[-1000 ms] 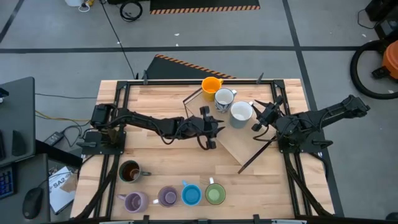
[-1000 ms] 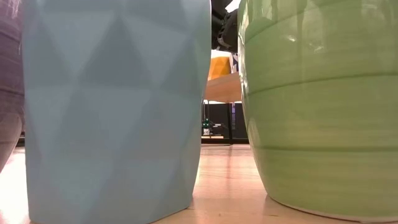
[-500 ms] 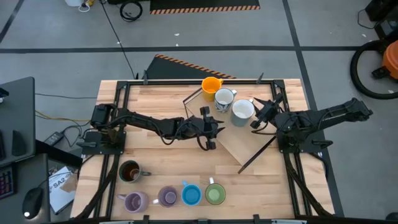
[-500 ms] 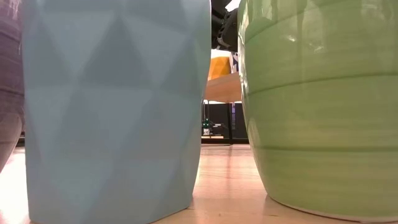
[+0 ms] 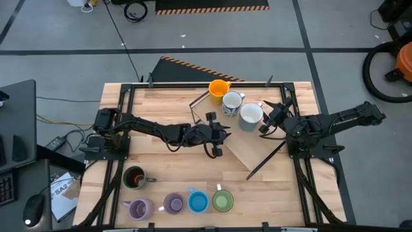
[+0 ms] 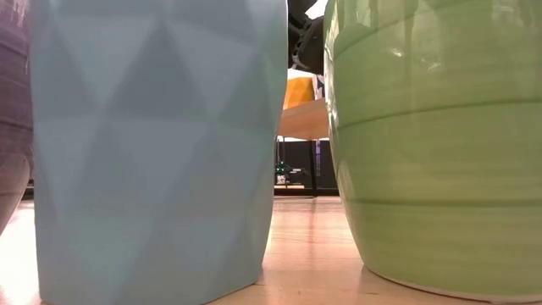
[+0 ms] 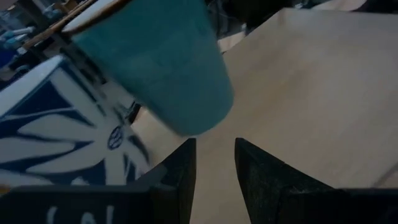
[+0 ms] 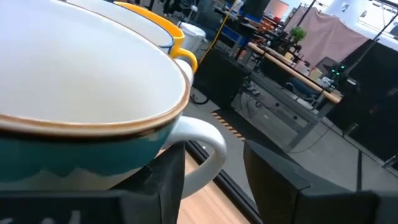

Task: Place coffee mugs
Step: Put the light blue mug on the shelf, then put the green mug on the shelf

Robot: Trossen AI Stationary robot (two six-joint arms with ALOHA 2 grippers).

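Your right gripper sits spread beside the pale teal-sided round ceramic mug, its handle between the fingers. Your left gripper waits mid-table, fingers slightly parted.

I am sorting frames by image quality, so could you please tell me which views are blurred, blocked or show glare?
Low view: the blue mug and green mug stand so near that they fill the frame, with highlights on the green glaze. Left wrist view: dim and soft, the teal-sided mug blurred. Right wrist view: the pale mug looms large and the room behind is soft. High view: evenly lit and clear.
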